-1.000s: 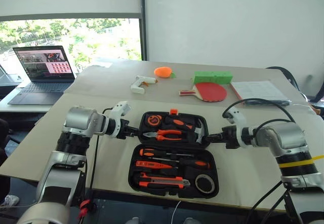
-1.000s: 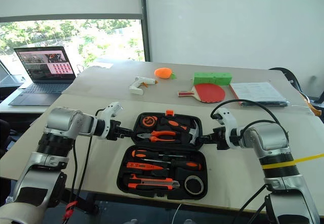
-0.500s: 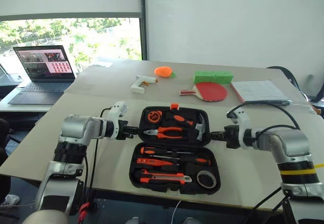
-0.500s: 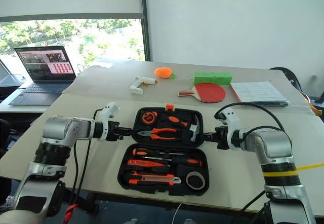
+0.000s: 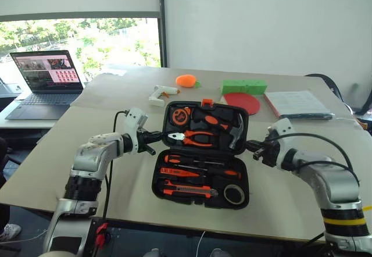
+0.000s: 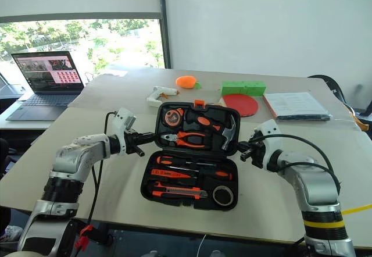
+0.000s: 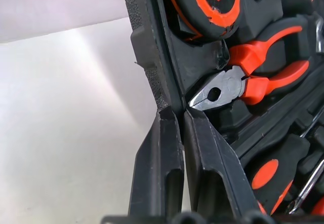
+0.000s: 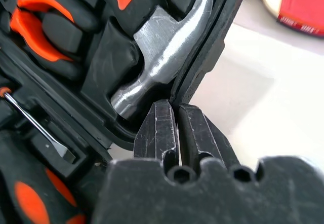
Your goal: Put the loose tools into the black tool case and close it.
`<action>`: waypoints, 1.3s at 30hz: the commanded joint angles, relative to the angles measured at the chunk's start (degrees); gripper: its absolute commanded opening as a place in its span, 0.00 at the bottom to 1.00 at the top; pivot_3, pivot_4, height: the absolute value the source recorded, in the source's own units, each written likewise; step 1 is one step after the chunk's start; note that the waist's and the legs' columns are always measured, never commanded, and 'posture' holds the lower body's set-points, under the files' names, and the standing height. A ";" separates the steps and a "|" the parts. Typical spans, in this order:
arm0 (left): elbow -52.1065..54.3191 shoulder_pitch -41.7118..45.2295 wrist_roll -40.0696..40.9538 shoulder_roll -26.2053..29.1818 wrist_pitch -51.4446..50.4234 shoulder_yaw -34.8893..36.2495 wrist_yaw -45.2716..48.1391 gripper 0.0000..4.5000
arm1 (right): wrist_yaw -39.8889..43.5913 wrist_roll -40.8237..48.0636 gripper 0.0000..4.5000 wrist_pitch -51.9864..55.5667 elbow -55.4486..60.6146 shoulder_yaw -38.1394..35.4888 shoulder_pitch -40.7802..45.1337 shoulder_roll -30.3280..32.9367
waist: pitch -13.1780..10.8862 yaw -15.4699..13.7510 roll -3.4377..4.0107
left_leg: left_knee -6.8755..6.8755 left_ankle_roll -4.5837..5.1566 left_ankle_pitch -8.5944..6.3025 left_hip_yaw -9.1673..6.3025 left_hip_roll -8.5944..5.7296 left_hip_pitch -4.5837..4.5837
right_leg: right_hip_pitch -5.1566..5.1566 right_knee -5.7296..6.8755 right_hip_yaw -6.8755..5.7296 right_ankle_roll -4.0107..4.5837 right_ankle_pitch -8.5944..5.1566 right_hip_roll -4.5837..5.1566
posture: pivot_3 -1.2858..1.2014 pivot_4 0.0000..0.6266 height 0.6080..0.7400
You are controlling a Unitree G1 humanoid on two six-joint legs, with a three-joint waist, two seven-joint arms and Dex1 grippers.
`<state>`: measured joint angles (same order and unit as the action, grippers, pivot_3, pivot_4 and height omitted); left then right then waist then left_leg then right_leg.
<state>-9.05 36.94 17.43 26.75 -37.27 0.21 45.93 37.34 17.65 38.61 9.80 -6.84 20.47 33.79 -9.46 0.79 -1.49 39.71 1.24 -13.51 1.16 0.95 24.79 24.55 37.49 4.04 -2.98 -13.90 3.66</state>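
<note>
Between closed grippers, half-raised case lid [image 5: 204,126]

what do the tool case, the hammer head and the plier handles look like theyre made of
Tool case: looks like black moulded plastic, matte, with a pebbled rim and shaped recesses.
Hammer head: bare metal, probably steel; silvery, shiny and finely scratched.
Plier handles: glossy orange sleeves, likely plastic or rubbery coating, though the look leaves that open; the plier nose is bright polished metal.
</note>
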 commanded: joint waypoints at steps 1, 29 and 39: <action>2.99 -1.07 -2.80 -1.90 12.18 -2.92 0.61 0.00 | -0.04 -3.81 0.01 -13.82 4.72 2.52 -1.76 -1.20 | 0.00 -0.01 0.00 | 0.00 0.00 0.00 0.01 0.00 0.00 | 0.00 -0.05 0.00 0.00 0.00 0.00 | 0.52 0.24 0.97; 10.95 -21.07 -5.79 3.33 29.17 4.09 -5.67 0.20 | -9.13 -27.83 0.22 -66.27 1.48 2.92 -24.51 6.88 | 0.03 0.71 0.05 | -0.06 0.00 0.00 0.11 0.09 -0.59 | -0.46 -0.24 0.14 -0.02 0.03 -0.04 | 0.52 0.24 0.97; 22.41 -36.00 3.85 14.65 14.27 11.06 2.87 0.99 | 4.65 -13.51 0.93 -60.25 15.50 -3.29 -44.40 16.76 | 0.04 0.11 0.04 | -0.05 0.00 -0.01 0.14 0.33 -0.68 | -0.63 -0.32 0.12 0.02 0.01 -0.08 | 0.52 0.24 0.97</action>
<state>10.67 1.85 19.05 39.26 -20.73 8.90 46.22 38.42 -1.83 -24.48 20.80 -7.14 -21.61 49.10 -9.43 0.90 -1.45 39.65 1.24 -13.51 1.31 1.32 24.10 23.92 37.17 4.15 -2.94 -13.90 3.58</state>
